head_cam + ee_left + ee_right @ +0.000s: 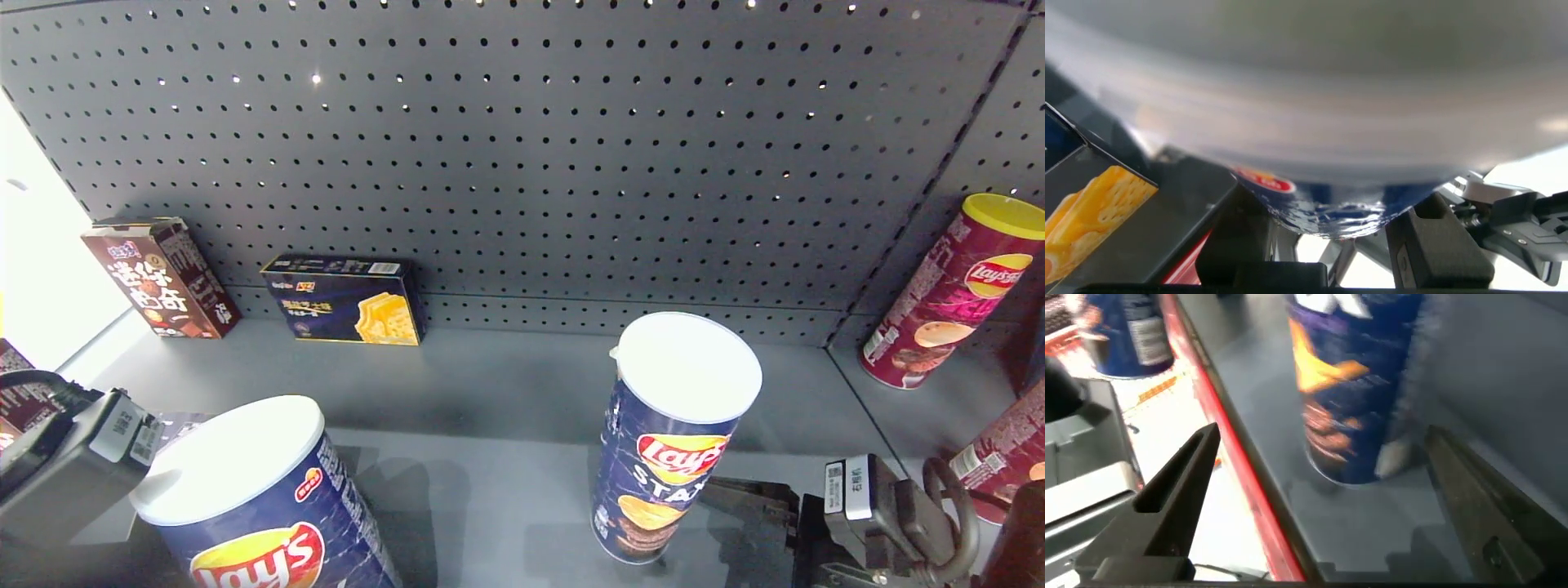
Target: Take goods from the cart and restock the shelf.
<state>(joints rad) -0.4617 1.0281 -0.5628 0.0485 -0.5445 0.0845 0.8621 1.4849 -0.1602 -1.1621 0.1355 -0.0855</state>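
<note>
Far left, a brown box [159, 278] and a cracker box [347, 300] stand against the pegboard back [522, 163] of the shelf [490, 392]. In front of them, the left hand [1333, 211] grips the held can [245, 490], a blue can with a white lid. In the left wrist view its fingers [1436, 249] sit on both sides of the can's lower body. The held can's long axis is near upright, leaning a little. We cannot tell whether its base is on the shelf.

We judge the key relation to be this: the free shelf room lies ahead of the held can, between the cracker box and the standing can [669, 457], so placing it means going forward and down with the can kept upright. That gap looks wide enough, and the boxes sit well back.

The standing can is upright in the middle, near the shelf's red front edge [1241, 482]. The right hand [1324, 434] is open, with its fingers spread wide. The standing can is straight ahead between them, apparently untouched, and one finger hangs outside the front edge. The left arm is the nearer one for the open spot. We think the risk is knocking the standing can off that edge if the right hand swings sideways.

Far right, a maroon can [951, 294] stands upright in the next bay, with another maroon can close in front of it.
</note>
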